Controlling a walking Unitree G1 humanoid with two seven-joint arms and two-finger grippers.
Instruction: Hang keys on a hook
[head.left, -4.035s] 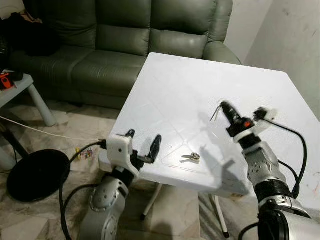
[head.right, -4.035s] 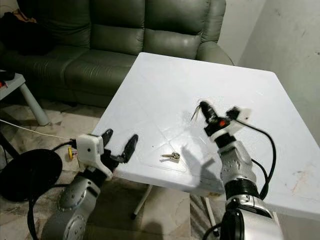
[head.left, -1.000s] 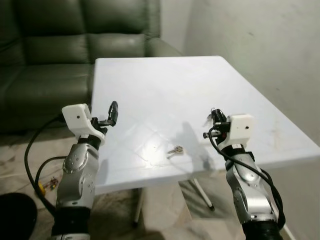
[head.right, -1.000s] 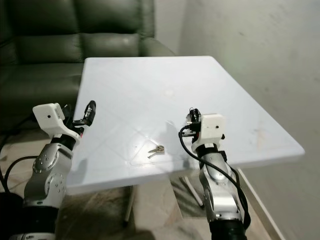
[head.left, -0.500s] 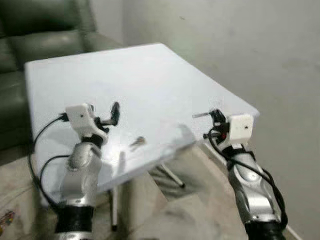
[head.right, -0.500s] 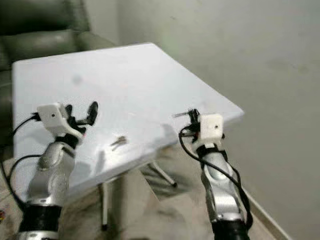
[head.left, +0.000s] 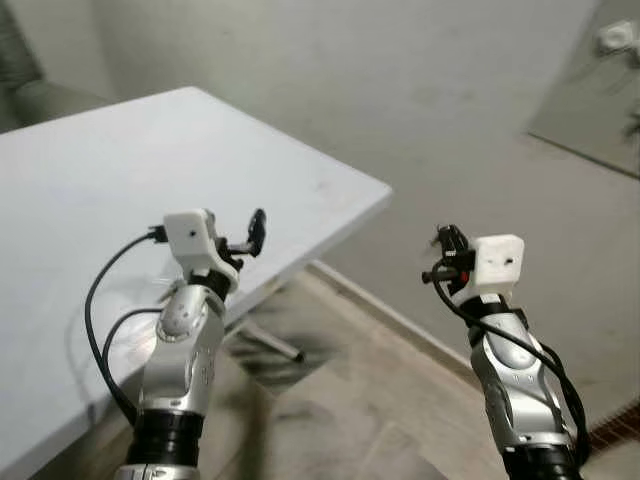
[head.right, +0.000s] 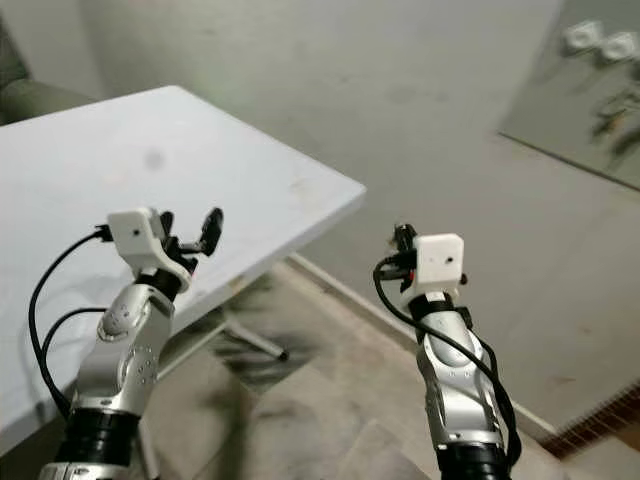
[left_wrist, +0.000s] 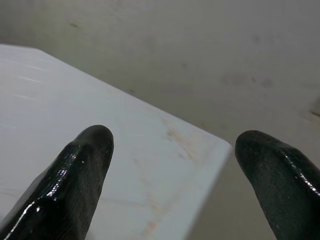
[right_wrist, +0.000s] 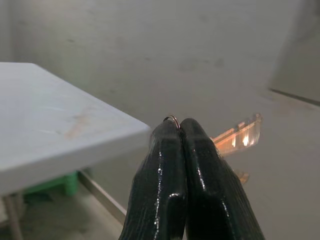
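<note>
Pinching a thin metal key ring (right_wrist: 172, 119), the right hand (head.left: 447, 256) is clenched for carrying; left hand (left_wrist: 170, 165) released, idle above white plastic counter (head.left: 90, 160) at 9 o'clock.

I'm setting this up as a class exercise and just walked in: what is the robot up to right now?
The robot stands beside a white table, facing a grey wall. Its right gripper is raised off the table's corner, fingers pressed together on a thin metal ring, apparently a key ring, that peeks out at the tips. The left gripper is open with nothing in it, held over the table's edge. White wall hooks can be made out at the upper right.
</note>
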